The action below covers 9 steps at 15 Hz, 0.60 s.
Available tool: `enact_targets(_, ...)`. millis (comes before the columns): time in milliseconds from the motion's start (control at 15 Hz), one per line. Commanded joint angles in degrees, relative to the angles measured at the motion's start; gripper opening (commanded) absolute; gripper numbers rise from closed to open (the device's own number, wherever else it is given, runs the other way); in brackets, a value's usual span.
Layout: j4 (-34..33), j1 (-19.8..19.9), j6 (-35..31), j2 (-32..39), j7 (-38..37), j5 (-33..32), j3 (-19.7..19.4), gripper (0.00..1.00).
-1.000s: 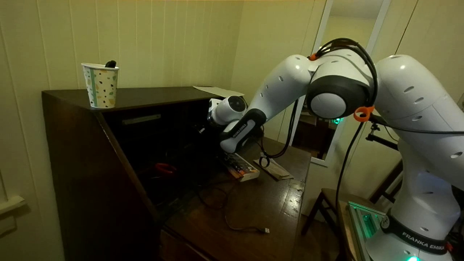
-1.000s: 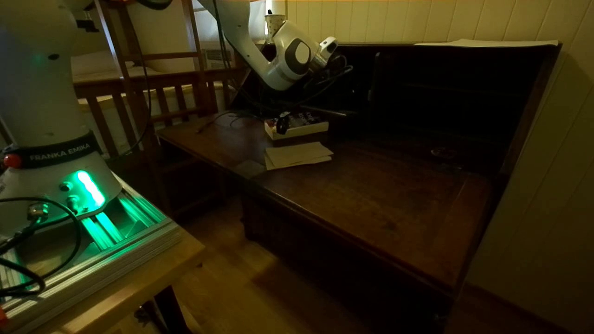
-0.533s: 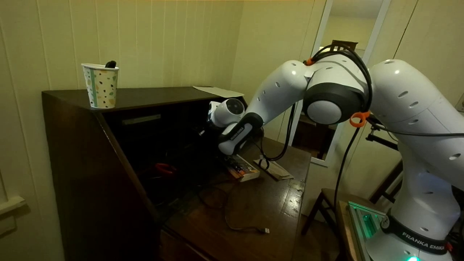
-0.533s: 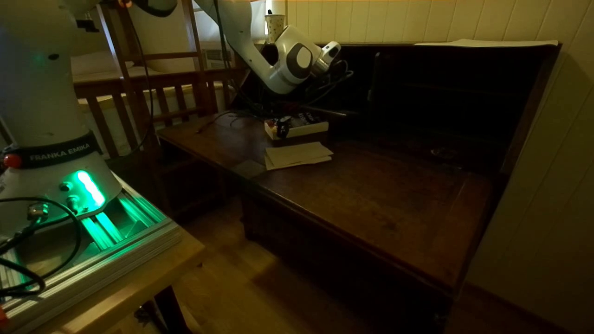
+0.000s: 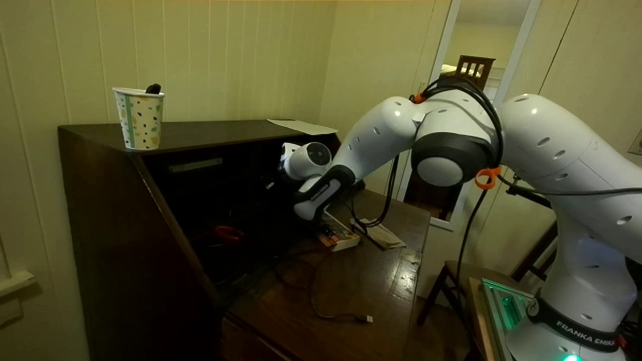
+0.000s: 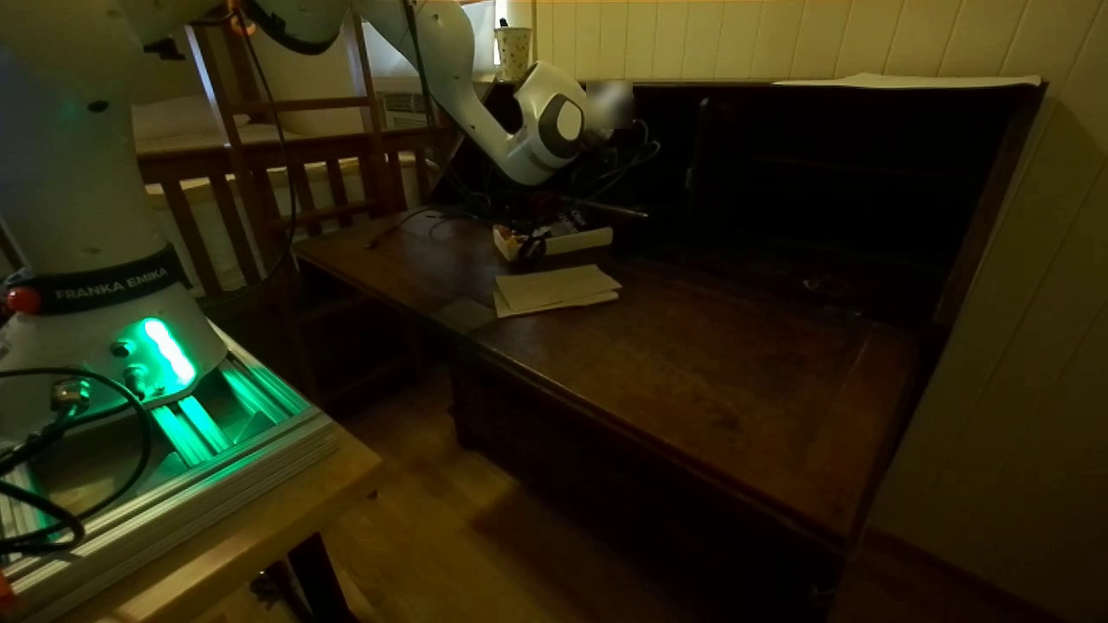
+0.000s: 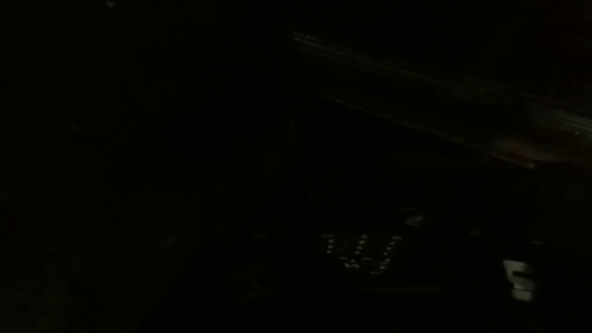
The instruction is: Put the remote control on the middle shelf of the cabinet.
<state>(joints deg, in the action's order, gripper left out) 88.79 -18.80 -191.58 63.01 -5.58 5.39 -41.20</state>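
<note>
As a spotted cup [image 5: 143,120] stands at the left end of the top of a dark cabinet [image 5: 118,215], a black tip [image 5: 153,89] shows above its rim; whether that is the remote, or where else the remote lies, cannot be told. Inside the cabinet at left, a pale strip [image 5: 195,165] catches the light above 1 red loop [image 5: 229,233]. Farther right, the gripper [image 5: 268,188] is lost in shadow at the opening; whether its jaws are spread, pressed together or pinching something cannot be told. The wrist view is nearly black, its rows of pale specks [image 7: 363,249] too dim to identify. A white sheet [image 5: 303,127] lies on the top's right end. On the lowered front [image 5: 361,281], something sits partly behind the arm [image 5: 456,118], the small white marks there too small to make out or read in an exterior view. A USB plug [image 5: 368,319] lies nearer the camera; pale papers [image 5: 385,237] lie just right of whatever is behind the arm. The arm arches in from the right, the writing on its dark forearm panel [image 5: 321,190] too blurred to read. Behind it is a white-framed mirror [image 5: 486,45]. The band [image 5: 584,333] on the arm's base reads "FRANKA EMIKA" in both exterior views, above a green light [image 6: 169,353].
</note>
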Motion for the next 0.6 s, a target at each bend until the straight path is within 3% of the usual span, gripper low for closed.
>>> enact_targets(0, -7.0, 1.9, -0.1, 4.2, -1.3, 1.6, -1.0, 0.36)
enact_targets(533, -15.8, 5.8, 2.6, 7.9, -2.3, 1.1, -0.7, 0.36)
